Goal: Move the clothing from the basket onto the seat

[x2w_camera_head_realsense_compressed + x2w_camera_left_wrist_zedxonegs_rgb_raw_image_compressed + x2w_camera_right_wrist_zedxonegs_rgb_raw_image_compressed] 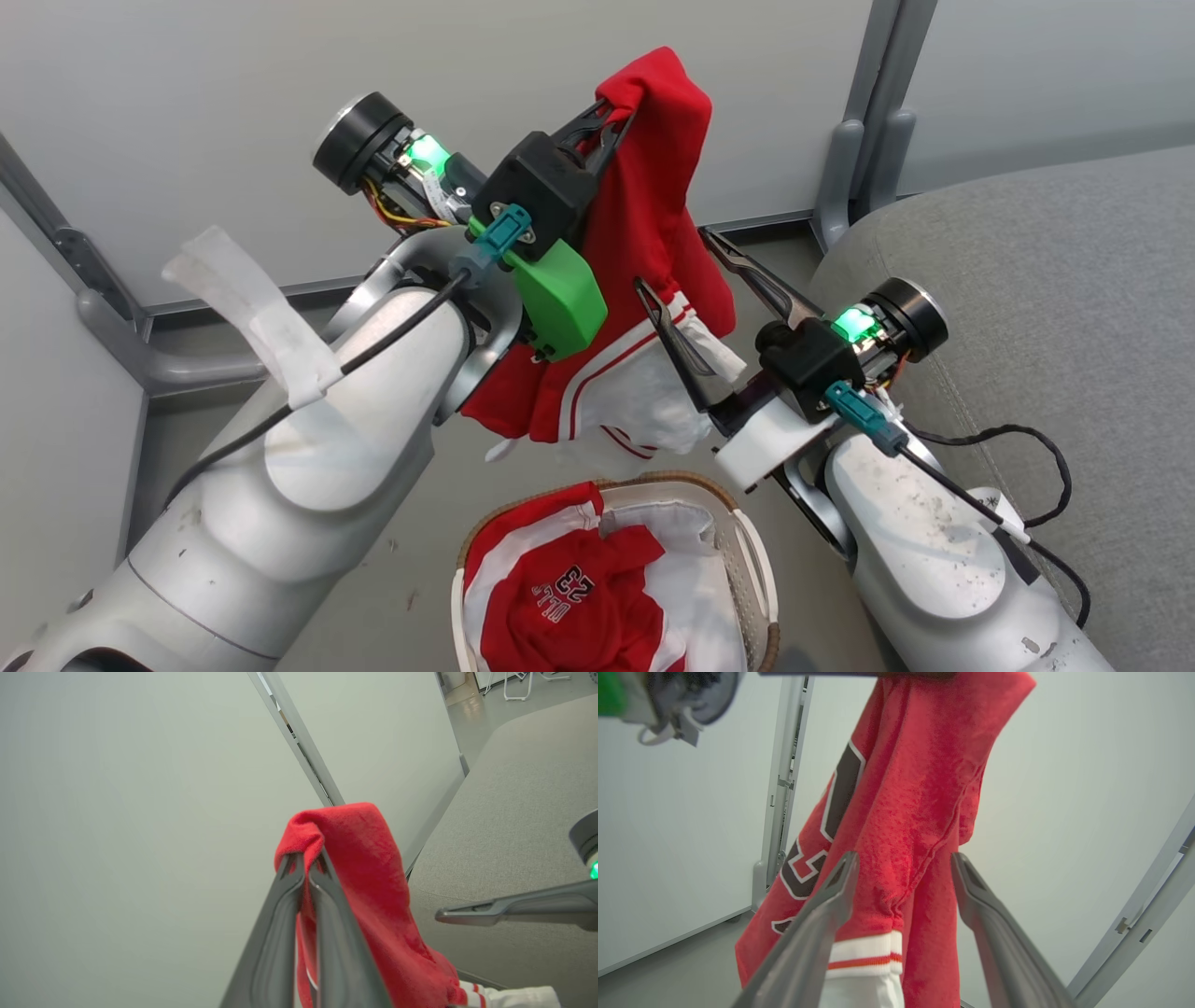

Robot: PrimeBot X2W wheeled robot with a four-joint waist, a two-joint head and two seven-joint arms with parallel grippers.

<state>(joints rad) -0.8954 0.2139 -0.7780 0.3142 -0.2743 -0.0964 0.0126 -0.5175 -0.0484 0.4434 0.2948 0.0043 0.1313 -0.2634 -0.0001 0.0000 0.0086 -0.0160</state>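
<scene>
One red garment point(653, 215) hangs above the basket point(672, 482), its top fold pinched between the pressed-together fingers of the left gripper point(611, 117). The right gripper point(672, 257) is spread, with a finger on either side of the hanging cloth, perhaps brushing it. More red clothing point(560, 607), printed "23", lies in the basket. The grey seat point(1046, 280) is to the right.

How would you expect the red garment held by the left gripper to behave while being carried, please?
Probably floppy: the red garment drapes in folds from one pinch by the left gripper. It likely swings when moved, since its lower part hangs free. Seems light: that pinch alone holds it.
</scene>
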